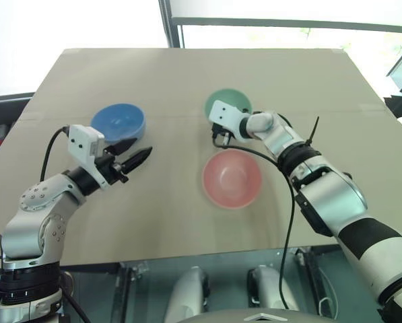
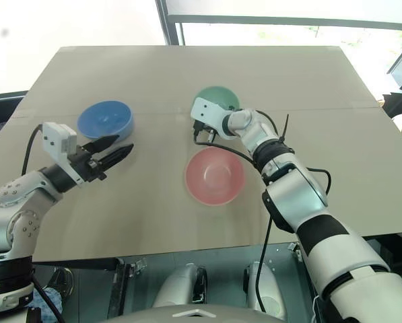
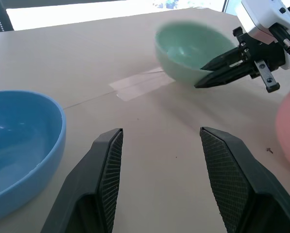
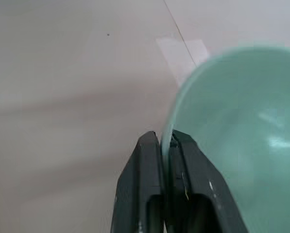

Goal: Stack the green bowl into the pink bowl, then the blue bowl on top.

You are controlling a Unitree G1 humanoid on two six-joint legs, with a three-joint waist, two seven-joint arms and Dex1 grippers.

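The green bowl (image 1: 231, 99) sits at the middle back of the table. My right gripper (image 4: 165, 140) is shut on the green bowl's (image 4: 237, 126) near rim, one finger inside and one outside. The pink bowl (image 1: 231, 178) stands upright and empty just in front of it, to the left of my right forearm. The blue bowl (image 1: 118, 121) rests to the left, also empty. My left gripper (image 1: 139, 151) hovers open just in front of the blue bowl, with nothing between its fingers (image 3: 108, 160). In the left wrist view the right gripper (image 3: 205, 75) pinches the green bowl (image 3: 186, 51).
The three bowls stand on a tan tabletop (image 1: 153, 222) with a tape seam (image 3: 140, 85) across its middle. Its front edge (image 1: 187, 256) runs near my body. A window frame (image 1: 167, 23) rises behind the far edge.
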